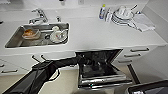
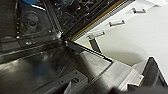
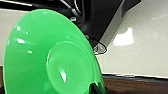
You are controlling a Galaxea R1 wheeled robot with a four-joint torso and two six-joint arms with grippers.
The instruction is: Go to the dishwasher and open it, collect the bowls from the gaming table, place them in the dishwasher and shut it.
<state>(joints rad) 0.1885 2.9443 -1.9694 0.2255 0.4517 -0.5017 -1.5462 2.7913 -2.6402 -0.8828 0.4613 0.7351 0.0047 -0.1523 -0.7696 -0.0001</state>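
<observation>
The dishwasher [image 1: 100, 80] stands open under the white counter, its steel door folded down and its inside dark. My left arm comes in from the lower left, and the left gripper [image 1: 83, 60] is at the mouth of the dishwasher. The left wrist view looks along the door's inner face [image 2: 37, 67] to the racks [image 2: 72, 12], where a patch of blue [image 2: 32, 1] shows. A large green bowl [image 3: 50, 57] hangs tilted in my right gripper, close to the camera. My right arm [image 1: 150, 88] is out of the head camera's view. The gaming table is out of view.
The sink [image 1: 15, 41] in the counter holds dirty dishes below a faucet [image 1: 38, 16]. A stack of plates [image 1: 122, 15], a bottle [image 1: 102, 11] and a cloth [image 1: 143, 22] sit at the back right. White drawers [image 1: 137, 51] flank the dishwasher.
</observation>
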